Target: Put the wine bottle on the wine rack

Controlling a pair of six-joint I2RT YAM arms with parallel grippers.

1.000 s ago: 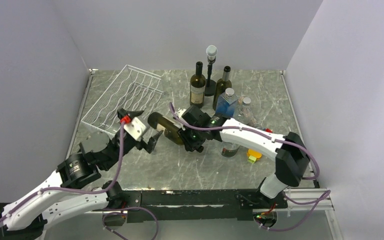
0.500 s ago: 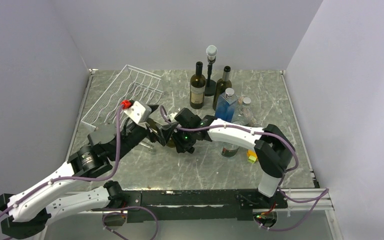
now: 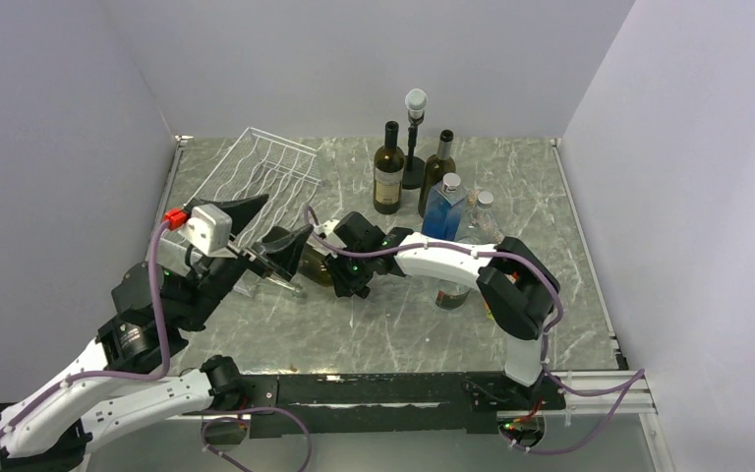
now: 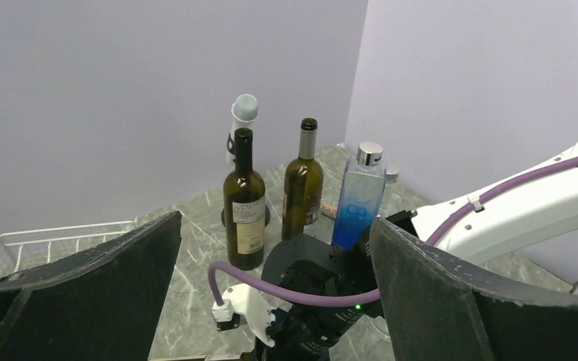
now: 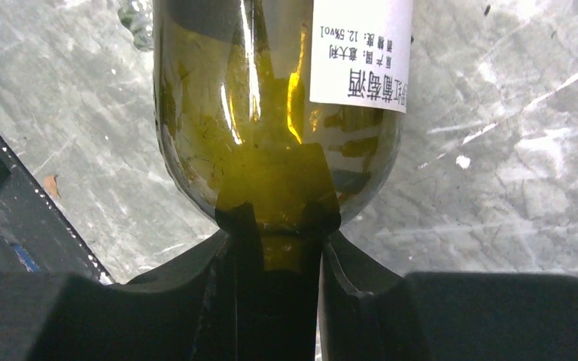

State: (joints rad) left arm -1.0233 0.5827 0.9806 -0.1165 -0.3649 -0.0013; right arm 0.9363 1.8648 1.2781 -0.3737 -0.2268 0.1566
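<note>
- Clamped at the neck in the right pincer [image 5: 277, 241]: wine bottle [image 5: 271, 113], sideways over the desk [image 3: 403, 324], beside the wine rack [image 3: 246, 182]; body left free.
- Spread wide, empty: left pincer [image 4: 275, 226], pointing level high above it, seemingly to support.

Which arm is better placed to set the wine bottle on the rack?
Right, probably: the right gripper is shut on the neck of the wine bottle. The left gripper is open and empty, though nearer the wine rack.
</note>
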